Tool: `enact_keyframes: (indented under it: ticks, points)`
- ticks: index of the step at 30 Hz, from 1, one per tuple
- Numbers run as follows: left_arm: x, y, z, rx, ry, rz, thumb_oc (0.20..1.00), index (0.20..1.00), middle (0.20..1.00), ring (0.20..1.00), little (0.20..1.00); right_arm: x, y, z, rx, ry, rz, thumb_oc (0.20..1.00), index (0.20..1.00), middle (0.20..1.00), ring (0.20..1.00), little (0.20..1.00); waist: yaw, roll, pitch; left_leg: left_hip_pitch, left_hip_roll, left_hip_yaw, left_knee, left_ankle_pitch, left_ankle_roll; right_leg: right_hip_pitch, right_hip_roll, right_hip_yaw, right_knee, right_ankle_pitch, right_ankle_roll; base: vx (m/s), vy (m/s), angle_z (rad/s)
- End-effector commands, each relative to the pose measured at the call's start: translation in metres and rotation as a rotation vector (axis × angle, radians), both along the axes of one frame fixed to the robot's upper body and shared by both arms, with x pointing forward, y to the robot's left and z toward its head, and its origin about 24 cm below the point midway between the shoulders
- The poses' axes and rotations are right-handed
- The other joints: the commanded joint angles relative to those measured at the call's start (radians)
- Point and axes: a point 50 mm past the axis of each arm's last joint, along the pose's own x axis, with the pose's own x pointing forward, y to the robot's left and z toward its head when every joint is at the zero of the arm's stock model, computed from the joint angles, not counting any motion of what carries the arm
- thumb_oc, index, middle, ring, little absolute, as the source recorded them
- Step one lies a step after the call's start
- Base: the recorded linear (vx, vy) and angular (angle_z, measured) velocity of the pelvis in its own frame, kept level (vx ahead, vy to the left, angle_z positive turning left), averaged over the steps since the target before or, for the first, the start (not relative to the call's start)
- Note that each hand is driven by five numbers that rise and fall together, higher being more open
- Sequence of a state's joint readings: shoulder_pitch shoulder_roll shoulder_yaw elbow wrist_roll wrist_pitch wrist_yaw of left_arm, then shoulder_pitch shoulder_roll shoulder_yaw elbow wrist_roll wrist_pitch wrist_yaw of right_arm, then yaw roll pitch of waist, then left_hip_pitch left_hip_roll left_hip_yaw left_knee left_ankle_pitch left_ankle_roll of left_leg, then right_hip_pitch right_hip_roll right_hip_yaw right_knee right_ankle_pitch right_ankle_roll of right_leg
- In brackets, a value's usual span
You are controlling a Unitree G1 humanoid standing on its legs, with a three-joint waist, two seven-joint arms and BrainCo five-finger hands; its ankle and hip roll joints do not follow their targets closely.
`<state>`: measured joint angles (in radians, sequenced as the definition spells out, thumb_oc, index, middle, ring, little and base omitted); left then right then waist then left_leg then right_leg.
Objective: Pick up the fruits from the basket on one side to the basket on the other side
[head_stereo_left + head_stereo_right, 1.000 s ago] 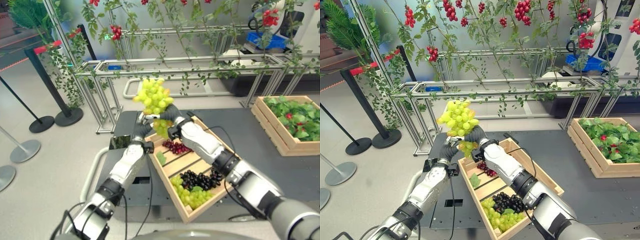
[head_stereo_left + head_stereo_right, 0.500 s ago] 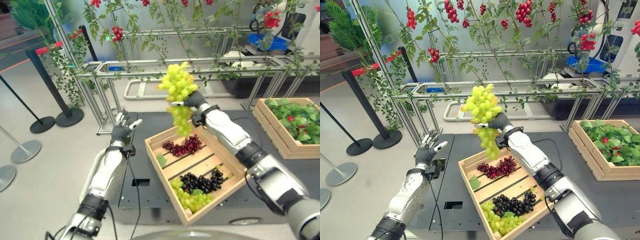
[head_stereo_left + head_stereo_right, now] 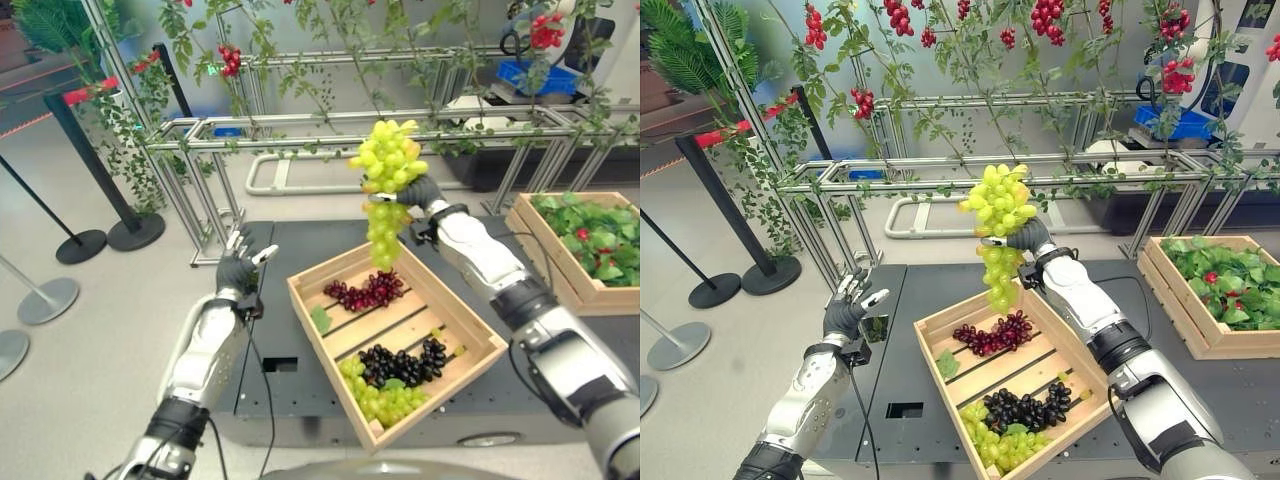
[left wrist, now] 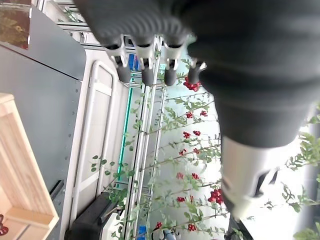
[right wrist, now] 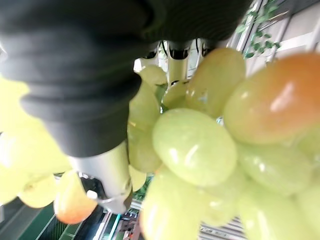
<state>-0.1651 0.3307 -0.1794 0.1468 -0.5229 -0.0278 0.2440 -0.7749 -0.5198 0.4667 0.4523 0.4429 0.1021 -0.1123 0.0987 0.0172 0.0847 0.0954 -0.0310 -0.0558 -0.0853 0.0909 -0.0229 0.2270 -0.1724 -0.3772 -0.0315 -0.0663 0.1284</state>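
Holding green grape bunch [image 3: 384, 175] up in R hand [image 3: 420, 192], above far edge of wooden crate [image 3: 470, 328].
R fingers curled round bunch; L hand [image 3: 240, 268] raised beside crate's left side, fingers spread, empty. Red, black + green grapes lie in crate.

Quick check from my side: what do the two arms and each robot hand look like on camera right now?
Both arms are silver-grey shells with black joint bands. Each robot hand, left and right, wears a dark ribbed cover over wrist and back, with silver fingers ending in dark tips.
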Motion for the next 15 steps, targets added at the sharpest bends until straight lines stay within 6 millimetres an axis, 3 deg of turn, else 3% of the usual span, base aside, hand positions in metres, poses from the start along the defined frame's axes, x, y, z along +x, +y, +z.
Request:
enact_keyframes:
  ticks: [1, 3, 6, 9, 15]
  points:
    - [0.022, -0.015, 0.032, 0.096, -0.133, -0.086, 1.000, 1.000, 1.000, 1.000, 1.000, 0.011, 0.036, 0.078, 0.006, -0.244, 0.108, 0.200, 0.200, 0.200, 0.200, 0.200, 0.005, -0.061, -0.050, -0.010, 0.001, -0.016, 0.159, -0.224, -0.044, -0.024, -0.092, -0.015, 0.084, -0.015, 0.042, 0.00, 0.000, 0.00]
    - [0.032, -0.034, 0.037, 0.103, -0.144, -0.133, 1.000, 1.000, 1.000, 1.000, 1.000, 0.011, 0.063, 0.082, 0.000, -0.248, 0.175, 0.200, 0.200, 0.200, 0.200, 0.200, -0.003, -0.060, -0.055, -0.009, 0.003, -0.013, 0.159, -0.223, -0.045, -0.023, -0.091, -0.011, 0.083, -0.016, 0.040, 0.00, 0.000, 0.00]
    - [0.038, -0.046, 0.040, 0.100, -0.146, -0.156, 1.000, 1.000, 1.000, 1.000, 1.000, 0.009, 0.082, 0.082, 0.016, -0.245, 0.220, 0.200, 0.200, 0.200, 0.200, 0.200, -0.009, -0.058, -0.055, -0.008, 0.003, -0.012, 0.159, -0.222, -0.045, -0.024, -0.091, -0.008, 0.083, -0.016, 0.039, 0.00, 0.000, -0.01]
    - [0.047, -0.066, 0.045, 0.091, -0.151, -0.195, 1.000, 1.000, 1.000, 1.000, 1.000, -0.002, 0.115, 0.069, 0.072, -0.207, 0.324, 0.200, 0.200, 0.200, 0.200, 0.200, -0.020, -0.051, -0.059, -0.004, 0.004, -0.011, 0.154, -0.219, -0.045, -0.022, -0.088, -0.006, 0.080, -0.016, 0.037, 0.00, 0.004, -0.04]
    - [0.053, -0.080, 0.052, 0.118, -0.167, -0.222, 1.000, 1.000, 1.000, 1.000, 1.000, -0.019, 0.148, 0.059, 0.108, -0.181, 0.446, 0.200, 0.200, 0.200, 0.200, 0.200, -0.028, -0.045, -0.057, -0.003, 0.006, -0.009, 0.150, -0.217, -0.045, -0.024, -0.087, -0.006, 0.079, -0.016, 0.036, 0.00, 0.000, 0.00]
